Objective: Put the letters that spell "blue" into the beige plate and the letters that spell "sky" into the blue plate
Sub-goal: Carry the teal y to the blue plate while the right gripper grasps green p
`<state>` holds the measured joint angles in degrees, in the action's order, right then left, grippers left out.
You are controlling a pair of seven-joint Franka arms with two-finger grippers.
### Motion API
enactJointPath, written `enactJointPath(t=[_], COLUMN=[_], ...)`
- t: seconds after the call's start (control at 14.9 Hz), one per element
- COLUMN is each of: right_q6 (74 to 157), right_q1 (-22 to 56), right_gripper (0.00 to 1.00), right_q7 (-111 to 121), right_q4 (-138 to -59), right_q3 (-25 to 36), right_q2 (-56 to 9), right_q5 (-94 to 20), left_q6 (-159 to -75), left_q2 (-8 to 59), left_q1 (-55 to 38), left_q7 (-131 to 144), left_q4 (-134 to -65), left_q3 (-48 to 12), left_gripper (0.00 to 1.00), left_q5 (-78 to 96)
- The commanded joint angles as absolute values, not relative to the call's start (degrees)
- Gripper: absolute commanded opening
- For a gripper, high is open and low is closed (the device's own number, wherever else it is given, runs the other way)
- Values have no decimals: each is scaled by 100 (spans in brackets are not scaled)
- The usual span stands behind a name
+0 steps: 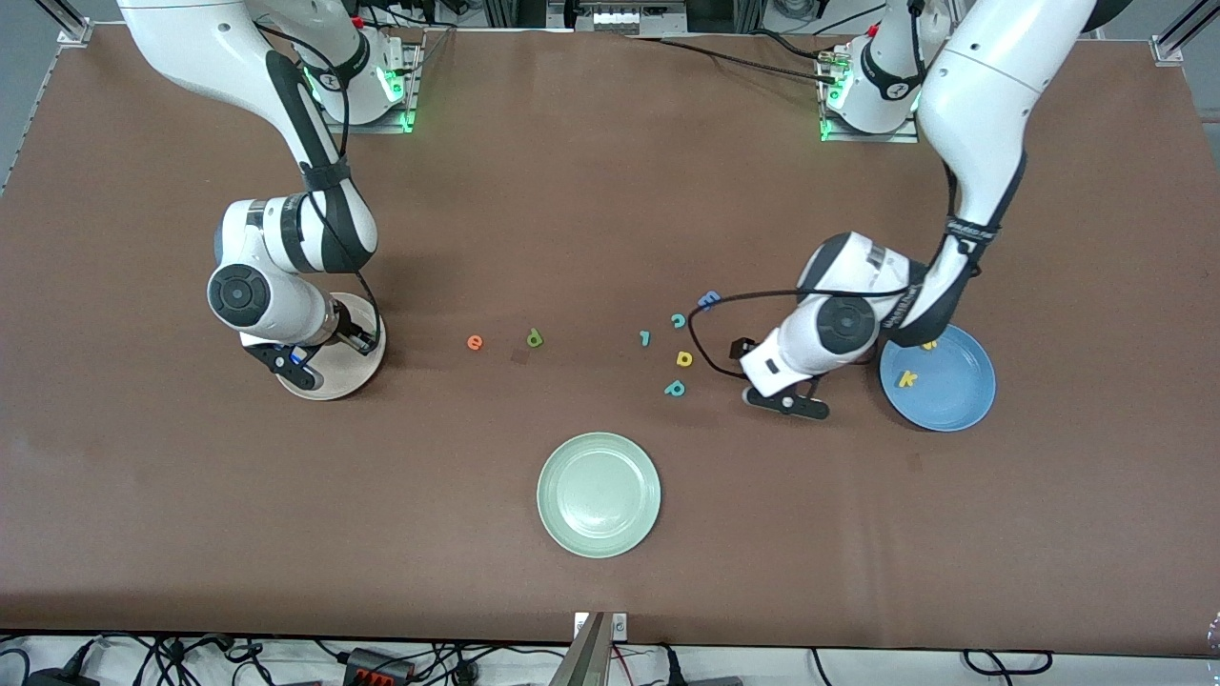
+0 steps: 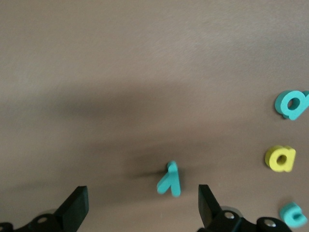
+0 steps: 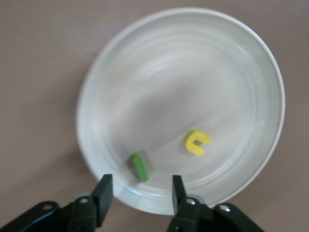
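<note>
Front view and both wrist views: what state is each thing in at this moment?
left tool: open, over teal y
right tool: open, over beige plate
beige plate: holds green l, yellow u
blue plate: holds yellow k
green plate: empty

Right gripper (image 3: 140,191) fingers apart over beige plate (image 3: 241,63), green l (image 3: 140,167) between fingertips, yellow u (image 3: 197,142) lying nearby inside plate.

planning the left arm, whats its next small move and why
Probably lower the left pincer straight down and close on the teal y: its fingers are open and the y lies on the table between them, while the blue plate holds only the yellow k and another yellow letter.
</note>
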<state>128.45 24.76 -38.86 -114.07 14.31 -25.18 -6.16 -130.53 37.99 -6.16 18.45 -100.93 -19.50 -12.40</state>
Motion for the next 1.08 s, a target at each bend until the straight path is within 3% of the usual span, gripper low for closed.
enactJointPath(t=[0.0, 0.27, 0.47, 0.81, 1.01], right_q6=[12726, 12788, 12805, 13244, 13342], right_q1=[2793, 3426, 3901, 4447, 4456], right_gripper=[100, 100, 100, 100, 100], right_q7=[-3832, -3682, -3683, -3639, -3096], right_q4=[-10953, -10460, -10134, -9897, -9624], right_q3=[1240, 1222, 1222, 1169, 1011], right_q2=[-2540, -2890, -3277, -3655, -3911], right_q5=[-677, -712, -983, -984, -967], left_q6=[-13254, -13289, -13525, -13948, -13887], left_q2=[3911, 3911, 3911, 3894, 3850], left_q1=[-685, -853, -861, -773, -765], left_q7=[2082, 2083, 2083, 2083, 2074], left_q4=[-10072, -10248, -10440, -10688, -10688], left_q3=[-1934, -1925, -1925, -1925, -1925], left_gripper=[100, 89, 59, 22, 15], left_q5=[-1564, -1617, -1617, -1608, -1608])
